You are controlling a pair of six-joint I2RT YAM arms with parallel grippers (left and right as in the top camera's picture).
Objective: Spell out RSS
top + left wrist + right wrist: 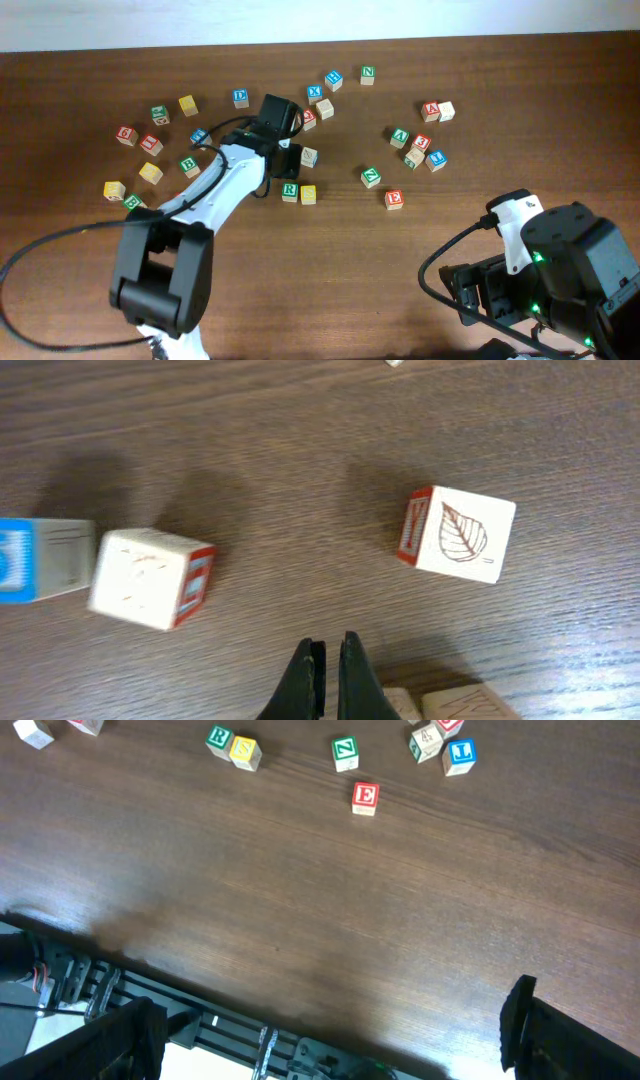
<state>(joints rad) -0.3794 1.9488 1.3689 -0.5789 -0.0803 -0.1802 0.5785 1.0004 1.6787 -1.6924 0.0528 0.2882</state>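
A green R block [290, 190] stands on the table with a yellow block [308, 194] touching its right side; the yellow block's letter is too small to read. Both also show in the right wrist view, the R block [219, 739] and the yellow block [245, 752]. My left gripper [286, 168] is just behind the R block; in the left wrist view its jaws [328, 670] are shut with nothing between them, and two pale block tops [450, 706] lie right beside them. My right gripper [330, 1020] is open and empty over the table's front edge.
A leaf-picture block [460, 535], a white and red block [150, 578] and a blue block [40, 560] lie near the left gripper. Several more letter blocks are scattered across the back, including Z [371, 177], E [394, 199] and L [436, 160].
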